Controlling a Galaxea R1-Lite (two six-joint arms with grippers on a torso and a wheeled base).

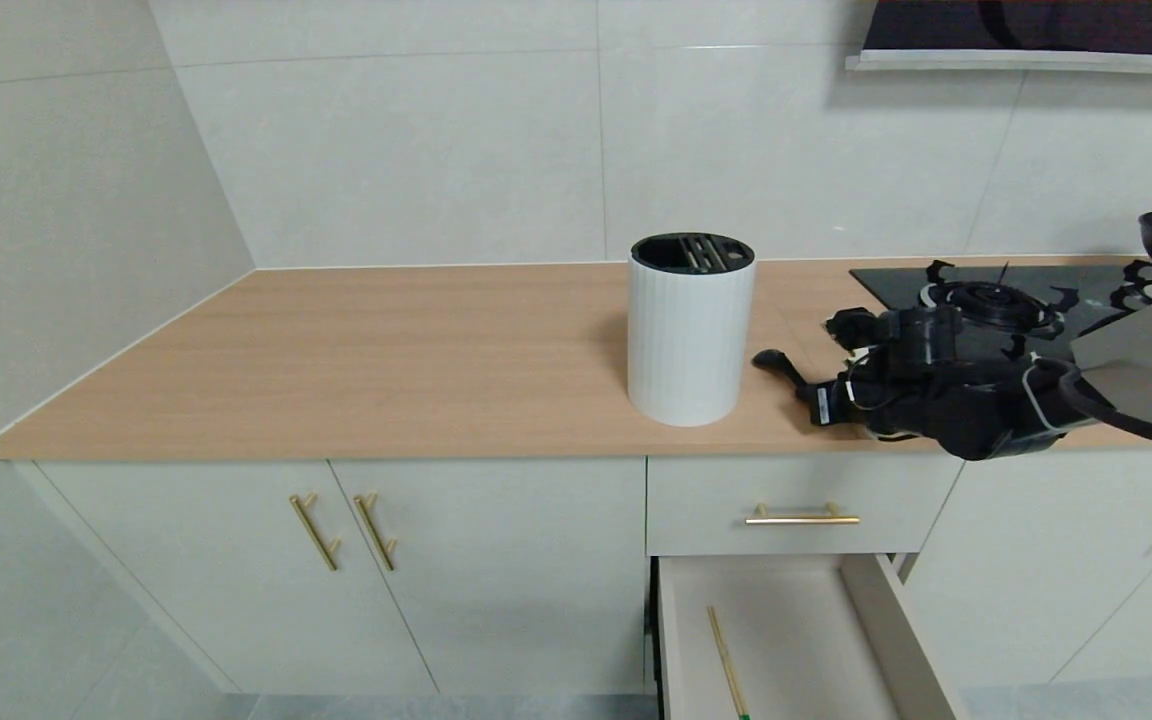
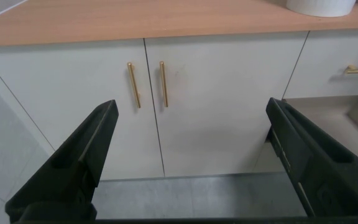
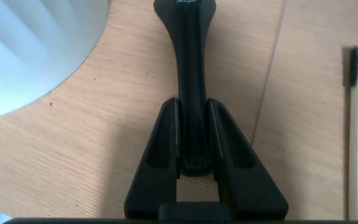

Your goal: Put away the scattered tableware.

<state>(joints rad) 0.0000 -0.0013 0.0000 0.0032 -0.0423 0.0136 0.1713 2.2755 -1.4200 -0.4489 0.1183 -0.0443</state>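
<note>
We see the right gripper (image 3: pixel 192 106) closed on one end of a black utensil (image 3: pixel 190 56) at the countertop (image 1: pixel 386 350), near its front edge. The utensil's long axis runs straight ahead from the jaws, and its far end points toward the white ribbed holder (image 1: pixel 688 345), which stands just beside it. What kind of utensil it is, we cannot tell. Below the gripper a drawer (image 1: pixel 876 610) stands open with chopsticks (image 1: pixel 724 655) inside. The left gripper (image 2: pixel 191 111) is spread wide before the cabinet doors (image 2: pixel 216 106).

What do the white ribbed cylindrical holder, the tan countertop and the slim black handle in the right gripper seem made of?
White ribbed cylindrical holder: probably plastic, matte, evenly moulded ribs. Tan countertop: wood or laminate, straight grain lines. Slim black handle in the right gripper: likely plastic, smooth, faint sheen.
</note>
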